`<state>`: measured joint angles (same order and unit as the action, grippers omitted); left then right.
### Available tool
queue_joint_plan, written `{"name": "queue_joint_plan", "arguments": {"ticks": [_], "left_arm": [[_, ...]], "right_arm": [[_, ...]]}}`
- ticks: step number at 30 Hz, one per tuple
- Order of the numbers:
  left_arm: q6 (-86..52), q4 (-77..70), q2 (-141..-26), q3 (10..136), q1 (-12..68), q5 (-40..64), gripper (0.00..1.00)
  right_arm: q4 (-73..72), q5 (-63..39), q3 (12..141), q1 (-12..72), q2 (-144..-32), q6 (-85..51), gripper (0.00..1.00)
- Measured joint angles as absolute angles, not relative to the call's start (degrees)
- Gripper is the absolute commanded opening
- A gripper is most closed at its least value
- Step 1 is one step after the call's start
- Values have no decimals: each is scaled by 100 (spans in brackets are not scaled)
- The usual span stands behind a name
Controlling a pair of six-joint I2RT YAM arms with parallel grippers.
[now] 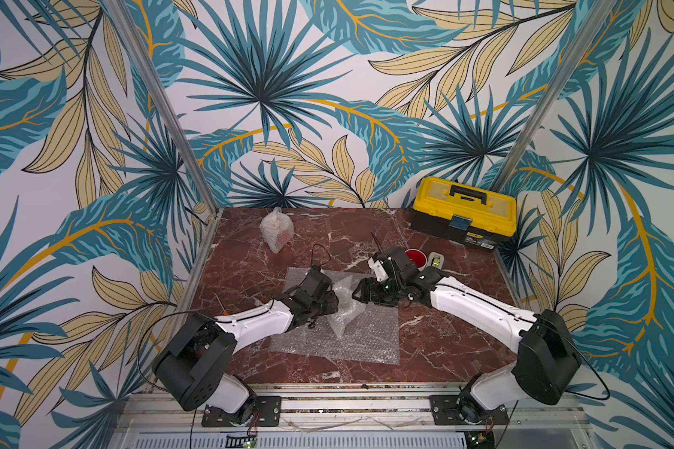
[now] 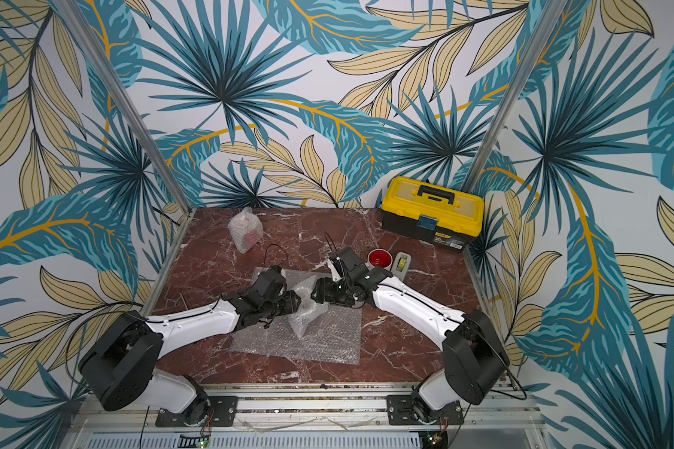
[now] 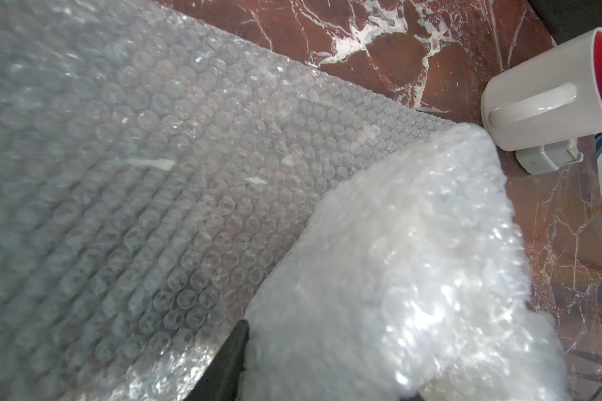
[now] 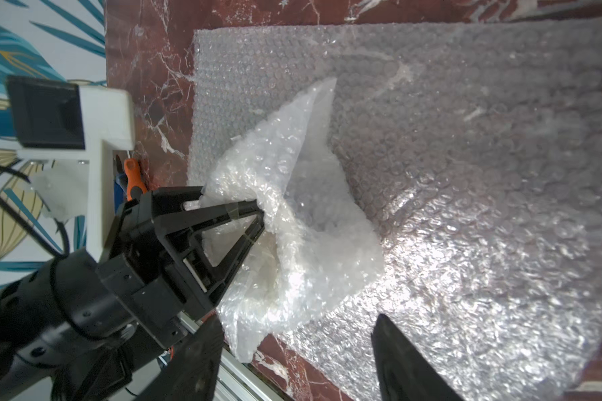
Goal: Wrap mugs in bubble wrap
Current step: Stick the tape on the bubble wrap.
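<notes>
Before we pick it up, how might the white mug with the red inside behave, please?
The white mug looks glossy, so probably slippery. It seems rigid ceramic, likely fragile if dropped. Standing upright beside the tape dispenser, a high push might tip it.

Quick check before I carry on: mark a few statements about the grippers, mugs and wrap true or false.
1. The left gripper clamps the crumpled bundle on the flat sheet. True.
2. The right gripper is shut on that bundle. False: its jaws stand apart, empty.
3. The white mug is wrapped. False: it stands bare beside the tape dispenser.
4. Another wrapped bundle, red showing inside, lies near the table's far left corner. True.
</notes>
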<state>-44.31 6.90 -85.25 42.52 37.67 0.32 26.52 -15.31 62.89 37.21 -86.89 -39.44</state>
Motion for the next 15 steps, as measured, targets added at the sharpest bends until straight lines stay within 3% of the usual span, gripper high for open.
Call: {"name": "queue_joint_plan", "arguments": {"ticks": [15], "left_arm": [[-4431, 681, -8547, 4254, 3769, 32, 48]], "right_arm": [[2512, -1544, 6451, 3837, -9345, -4163, 77]]}}
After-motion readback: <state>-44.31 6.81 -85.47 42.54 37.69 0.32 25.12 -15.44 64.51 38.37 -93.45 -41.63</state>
